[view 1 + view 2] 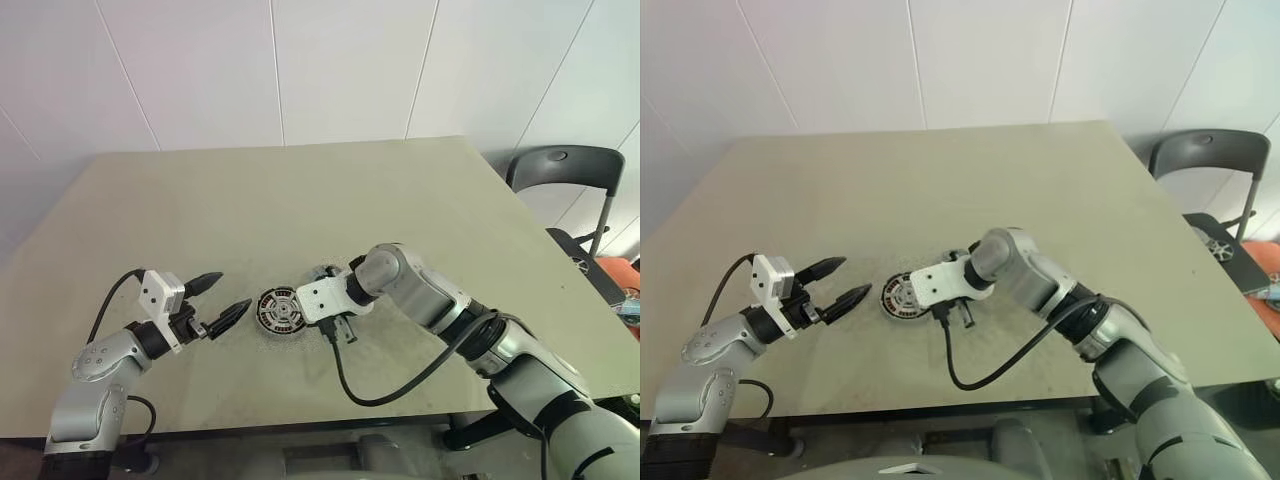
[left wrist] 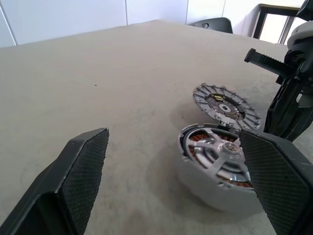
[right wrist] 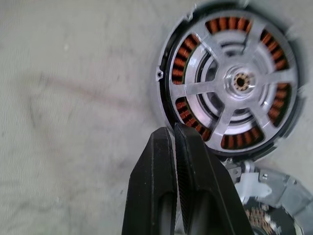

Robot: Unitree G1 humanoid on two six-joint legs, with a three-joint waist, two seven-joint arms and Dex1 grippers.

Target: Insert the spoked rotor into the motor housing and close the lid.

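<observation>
Near the front edge of the table (image 1: 420,200), dead centre, sits the motor housing (image 3: 193,63) with the spoked rotor (image 3: 237,81) already sitting down inside it, copper windings peeking out between the spokes. So the insert part looks done to me. The lid (image 2: 226,105) lies flat on the table just behind the housing, touching or nearly touching its rim, underside up by the look of it.

Handling guess: the lid is a thin, stiff metal disc, probably light but slick, and lying flat it gives you nothing to get under. I'd pinch it across the rim, or tip one edge up first. The housing stack looks heavier and should stay put, though a magnetic rotor could snatch the lid sideways when it gets close.

The right claw (image 3: 172,147) hangs right at the housing's rim, angled steeply down, fingers pressed shut on nothing, tips just at the edge of the windings. More like it's nudging than grabbing. The left claw (image 1: 217,300) hovers on the other side of the housing, pointing level at it, fingers spread wide and empty, a small gap from the rim.
</observation>
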